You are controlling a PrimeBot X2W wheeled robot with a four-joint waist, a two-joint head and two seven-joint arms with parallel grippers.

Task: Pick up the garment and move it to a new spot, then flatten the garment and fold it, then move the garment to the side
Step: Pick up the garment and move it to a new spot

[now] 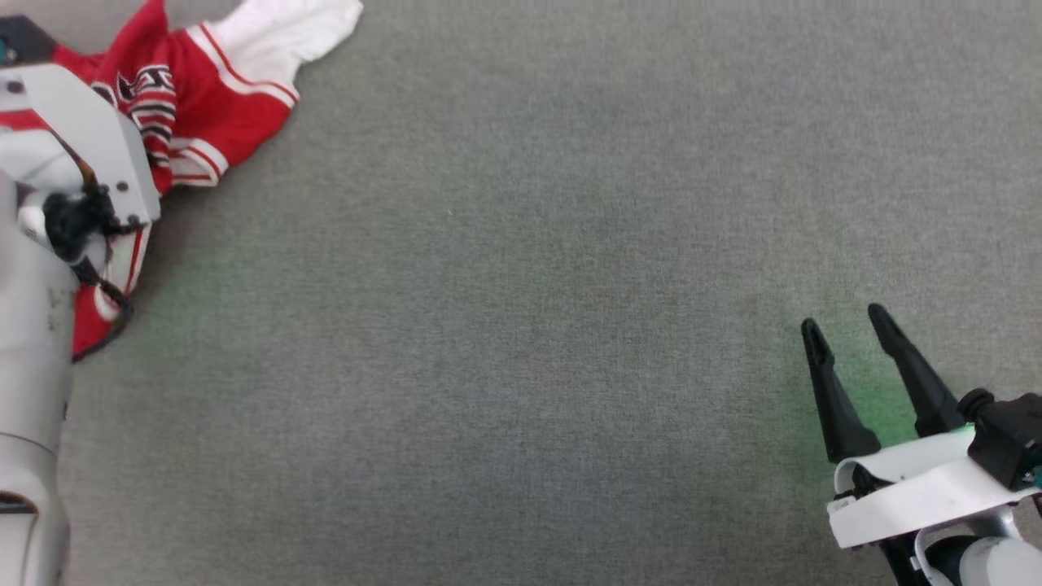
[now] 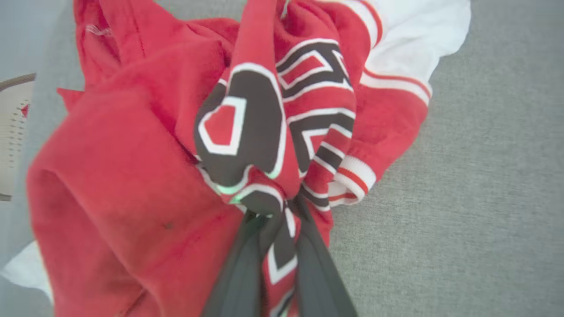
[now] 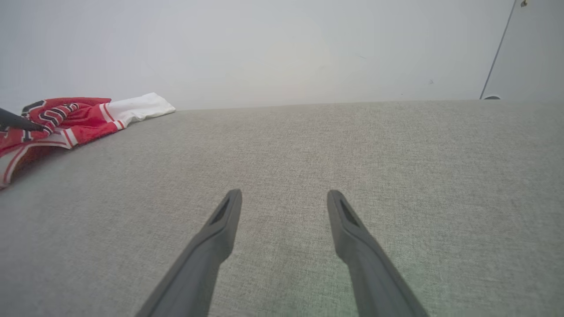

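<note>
The garment (image 1: 203, 89), a red jersey with white sleeves, striped trim and black white-outlined letters, lies crumpled at the far left of the grey surface. My pale left forearm (image 1: 89, 138) reaches over it and hides part of it. In the left wrist view my left gripper (image 2: 276, 210) is shut on a bunched fold of the garment (image 2: 132, 167) at its lettered front, with cloth showing between the two dark fingers. My right gripper (image 1: 844, 319) stands open at the lower right, far from the garment, with nothing between its fingers. The right wrist view shows this gripper (image 3: 285, 193) above bare surface and the garment (image 3: 83, 116) far off to the left.
The grey cloth-covered surface (image 1: 529, 325) stretches wide between the two arms. Its far edge (image 3: 352, 103) meets a pale wall, where a thin dark seam runs down at the right. A beige perforated object (image 2: 11, 132) sits beyond the surface's left side.
</note>
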